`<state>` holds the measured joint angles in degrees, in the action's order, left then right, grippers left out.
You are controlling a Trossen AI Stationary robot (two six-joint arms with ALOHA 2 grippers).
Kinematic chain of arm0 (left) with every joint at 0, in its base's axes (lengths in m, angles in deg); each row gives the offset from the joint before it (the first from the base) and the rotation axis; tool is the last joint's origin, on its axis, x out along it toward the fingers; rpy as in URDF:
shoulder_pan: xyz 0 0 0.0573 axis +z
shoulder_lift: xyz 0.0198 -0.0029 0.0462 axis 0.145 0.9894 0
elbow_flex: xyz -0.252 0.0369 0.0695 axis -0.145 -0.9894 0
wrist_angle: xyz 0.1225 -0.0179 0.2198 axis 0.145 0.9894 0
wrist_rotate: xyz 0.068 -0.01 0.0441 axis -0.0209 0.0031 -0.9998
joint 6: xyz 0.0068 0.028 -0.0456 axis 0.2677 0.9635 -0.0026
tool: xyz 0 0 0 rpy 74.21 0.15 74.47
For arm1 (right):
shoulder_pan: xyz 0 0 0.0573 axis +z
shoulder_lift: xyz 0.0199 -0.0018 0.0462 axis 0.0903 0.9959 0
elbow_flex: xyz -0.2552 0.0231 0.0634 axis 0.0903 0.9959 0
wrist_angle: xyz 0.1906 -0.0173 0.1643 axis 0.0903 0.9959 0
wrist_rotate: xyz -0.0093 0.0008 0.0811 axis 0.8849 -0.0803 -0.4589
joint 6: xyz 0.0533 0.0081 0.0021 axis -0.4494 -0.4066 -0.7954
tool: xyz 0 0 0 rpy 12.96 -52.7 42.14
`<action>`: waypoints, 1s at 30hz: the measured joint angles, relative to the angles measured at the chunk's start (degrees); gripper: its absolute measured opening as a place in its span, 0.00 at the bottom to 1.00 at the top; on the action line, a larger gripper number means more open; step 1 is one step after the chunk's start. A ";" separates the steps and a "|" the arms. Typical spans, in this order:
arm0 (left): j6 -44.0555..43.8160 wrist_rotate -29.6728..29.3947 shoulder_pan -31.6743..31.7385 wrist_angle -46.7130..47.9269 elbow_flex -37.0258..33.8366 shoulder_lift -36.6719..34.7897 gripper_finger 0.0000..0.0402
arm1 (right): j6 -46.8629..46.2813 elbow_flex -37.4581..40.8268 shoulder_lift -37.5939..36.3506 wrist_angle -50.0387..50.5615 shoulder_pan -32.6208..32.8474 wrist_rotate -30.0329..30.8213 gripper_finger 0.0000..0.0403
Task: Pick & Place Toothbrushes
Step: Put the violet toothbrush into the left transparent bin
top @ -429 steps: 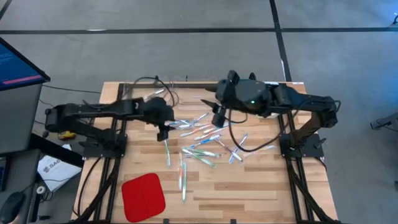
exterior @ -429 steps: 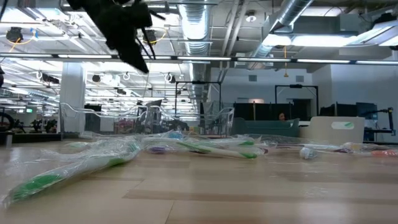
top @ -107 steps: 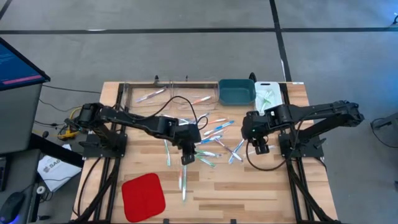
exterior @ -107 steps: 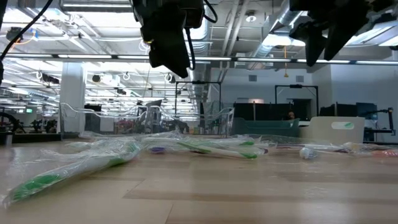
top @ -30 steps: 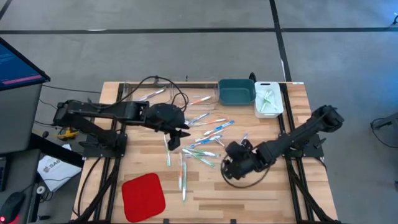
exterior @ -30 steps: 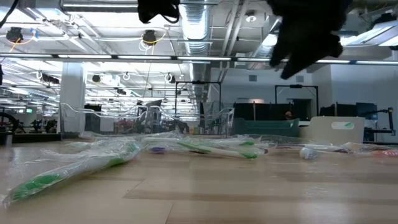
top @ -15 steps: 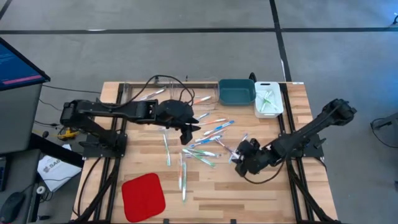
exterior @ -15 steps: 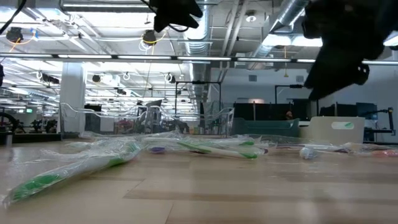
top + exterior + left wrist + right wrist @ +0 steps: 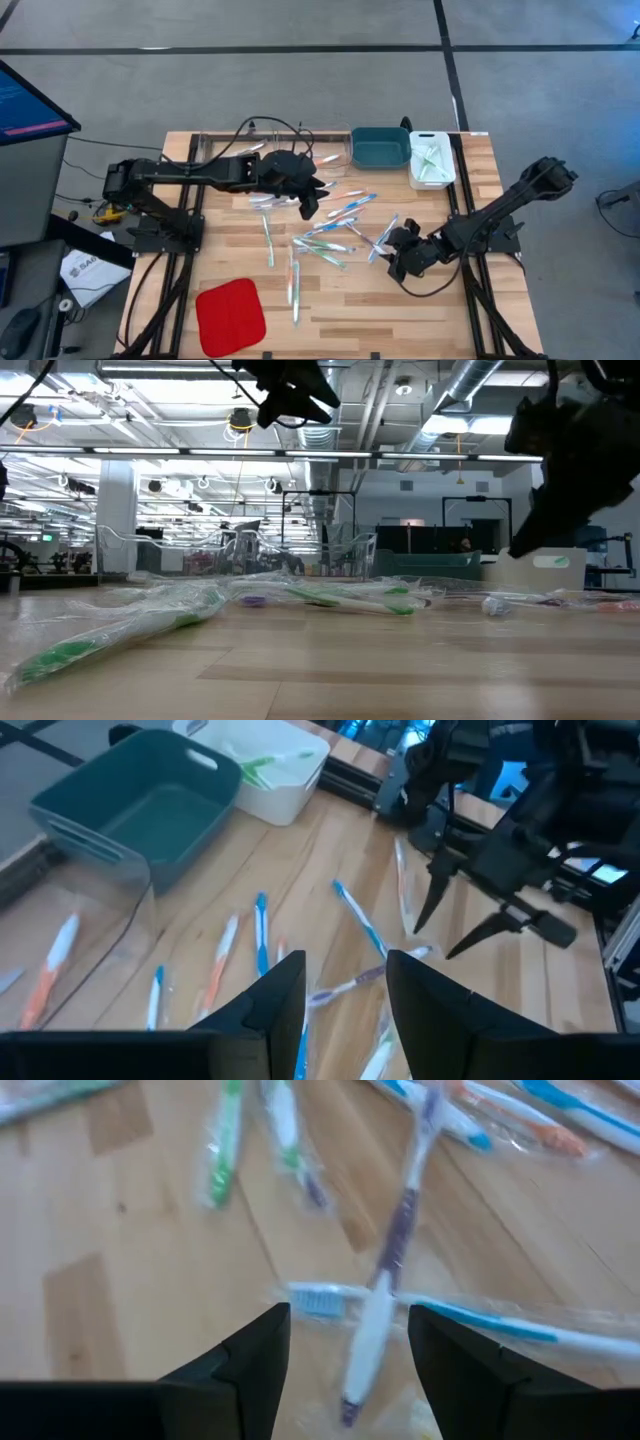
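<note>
Right end effector (image 9: 340,1342), fingers apart and empty, hangs just above a purple toothbrush (image 9: 395,1240), likely to straddle it. Left end effector (image 9: 345,1000) is apart too, empty

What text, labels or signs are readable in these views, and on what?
None legible.
White paper on the floor left of the table: dark print, too small to read.
Blue monitor screen: lines of text, blurred.
White bin's green mark: unreadable.
Wrapped toothbrushes: no readable print.
</note>
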<state>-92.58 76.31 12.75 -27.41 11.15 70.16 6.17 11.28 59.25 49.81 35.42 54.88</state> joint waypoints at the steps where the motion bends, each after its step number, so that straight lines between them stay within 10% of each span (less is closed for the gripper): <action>1: 0.04 -0.11 0.18 -0.20 0.00 0.00 0.34 | -0.32 0.41 0.59 -0.67 0.00 -0.04 0.50; 30: 0.03 -0.43 0.18 -1.14 0.00 -0.02 0.34 | -1.71 4.19 10.13 -8.46 -2.32 -3.77 0.48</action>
<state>-92.55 75.87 12.94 -28.54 11.15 70.13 4.47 15.47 69.38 41.35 33.10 51.11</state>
